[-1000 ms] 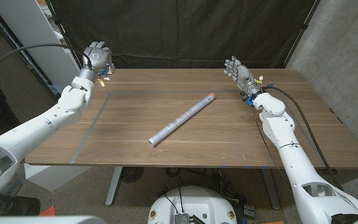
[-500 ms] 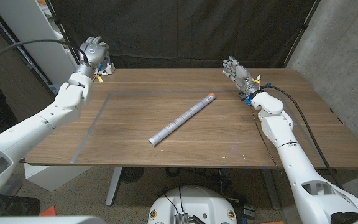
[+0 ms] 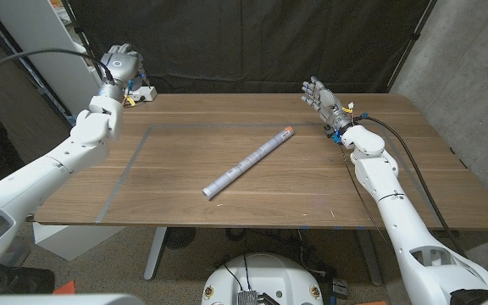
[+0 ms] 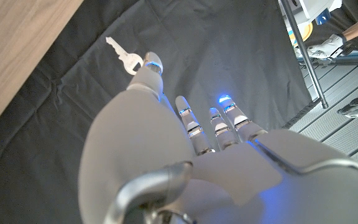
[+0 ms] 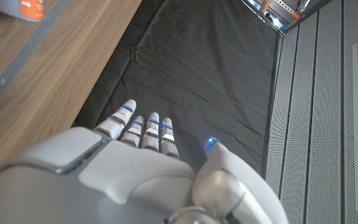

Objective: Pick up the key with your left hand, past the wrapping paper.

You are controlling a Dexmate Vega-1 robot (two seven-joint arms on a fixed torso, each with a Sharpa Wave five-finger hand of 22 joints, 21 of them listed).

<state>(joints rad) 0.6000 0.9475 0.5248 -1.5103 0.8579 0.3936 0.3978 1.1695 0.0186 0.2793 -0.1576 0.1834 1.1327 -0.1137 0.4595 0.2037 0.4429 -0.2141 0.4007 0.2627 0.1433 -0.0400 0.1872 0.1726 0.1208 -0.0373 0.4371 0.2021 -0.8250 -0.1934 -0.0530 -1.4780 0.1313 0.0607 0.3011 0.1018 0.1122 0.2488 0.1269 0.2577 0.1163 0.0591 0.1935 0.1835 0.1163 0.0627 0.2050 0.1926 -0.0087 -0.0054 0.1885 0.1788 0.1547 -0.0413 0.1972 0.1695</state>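
Key (image 4: 124, 57) aloft: the robot's left hand (image 3: 122, 66) hangs above the far left corner of the wooden table (image 3: 413, 178), at about ten o'clock from the roll of wrapping paper (image 3: 249, 162), which lies slantwise mid-table and well apart from both hands. In the left wrist view the small silver key juts from the tip of one finger (image 4: 149, 70), its blade free against the black backdrop cloth (image 4: 73, 143); the other fingers look loosely extended beside it. The hold appears to be a light pinch on the key's head (the opposing finger is hidden behind the hand, so how secure it is cannot be told). The right hand (image 3: 324, 97) stands at about two o'clock near the far edge, fingers spread and holding nothing.

The risk from here, by judgement, is a slip: so little of the key seems gripped that a jolt or a slight easing of the pinch could let it pivot or drop, and this close to the table's edge it might fall past the rim to the floor.
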